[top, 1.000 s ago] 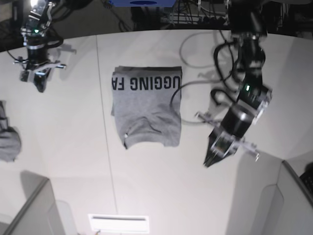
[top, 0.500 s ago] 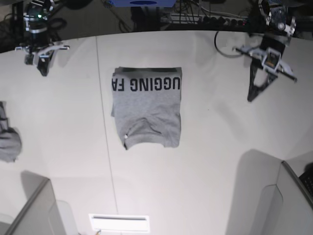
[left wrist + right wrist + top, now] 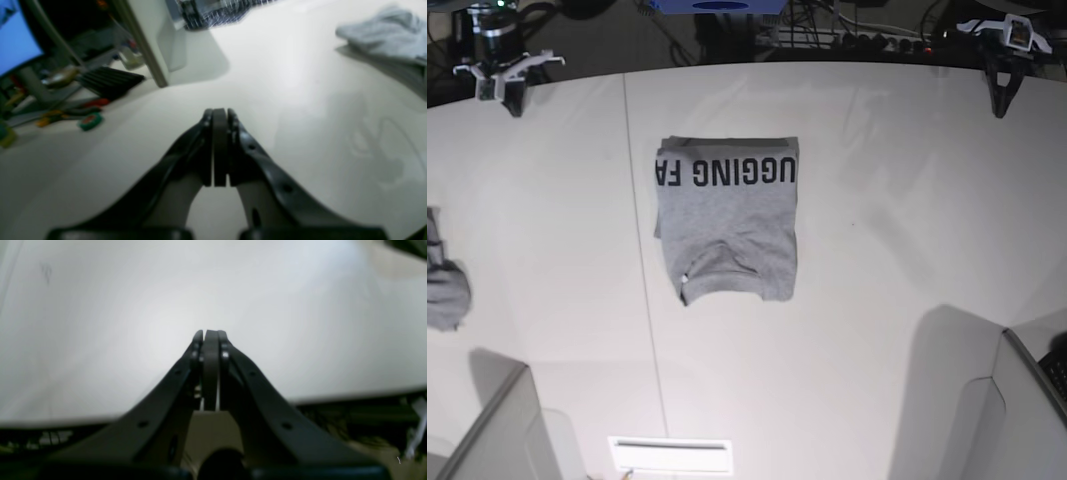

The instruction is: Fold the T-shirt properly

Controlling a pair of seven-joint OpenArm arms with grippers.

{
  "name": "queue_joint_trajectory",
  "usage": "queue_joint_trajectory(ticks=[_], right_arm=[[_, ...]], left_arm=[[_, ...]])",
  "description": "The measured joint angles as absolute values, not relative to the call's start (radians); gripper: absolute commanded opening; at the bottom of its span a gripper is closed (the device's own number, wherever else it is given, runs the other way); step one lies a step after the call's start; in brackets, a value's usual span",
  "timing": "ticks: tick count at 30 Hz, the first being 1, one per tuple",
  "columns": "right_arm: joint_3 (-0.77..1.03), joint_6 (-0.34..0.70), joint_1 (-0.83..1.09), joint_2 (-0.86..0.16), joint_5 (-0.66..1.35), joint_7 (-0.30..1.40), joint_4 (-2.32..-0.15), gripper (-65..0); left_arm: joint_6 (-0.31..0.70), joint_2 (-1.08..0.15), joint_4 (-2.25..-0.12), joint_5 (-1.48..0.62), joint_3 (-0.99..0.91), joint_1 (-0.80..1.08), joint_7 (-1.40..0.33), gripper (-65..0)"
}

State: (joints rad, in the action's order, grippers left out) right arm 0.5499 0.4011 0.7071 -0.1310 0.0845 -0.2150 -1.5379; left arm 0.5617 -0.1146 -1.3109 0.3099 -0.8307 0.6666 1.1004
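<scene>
Item: T-shirt (image 3: 727, 220), folded compact at table (image 3: 907, 250) centre, lettering at top edge; both claws, left (image 3: 1000, 95) and right (image 3: 507, 90), pressed together, empty, at upper corners; we judge only parking clear remains.

A small grey cloth lump (image 3: 445, 285) lies on the white table (image 3: 907, 230) — at its edge.

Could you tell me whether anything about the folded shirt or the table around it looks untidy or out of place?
Slightly. The T-shirt lies folded into a compact rectangle, but its near edge bunches into a curved ridge instead of lying flat. A separate grey cloth lump sits crumpled at the table's edge. Both pincers are shut and well clear.
</scene>
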Motion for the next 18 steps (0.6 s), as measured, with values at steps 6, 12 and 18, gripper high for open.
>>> queue_joint_trajectory(ticks=[6, 12, 18], right_arm=[[0.550, 0.397, 0.827, -0.128, -0.096, -0.216, -1.543, -65.0], [0.541, 0.390, 0.957, -0.128, -0.143, -0.217, -1.542, -65.0], [0.399, 0.400, 1.051, -0.101, -0.203, -0.062, -1.540, -65.0]], left_arm=[[0.565, -0.118, -1.195, 0.313, -0.966, 0.716, 1.213, -65.0], [0.558, -0.158, -1.079, 0.317, -1.000, 0.797, 1.308, -65.0], [0.558, -0.142, -0.991, 0.472, -1.000, 0.865, 1.336, -65.0]])
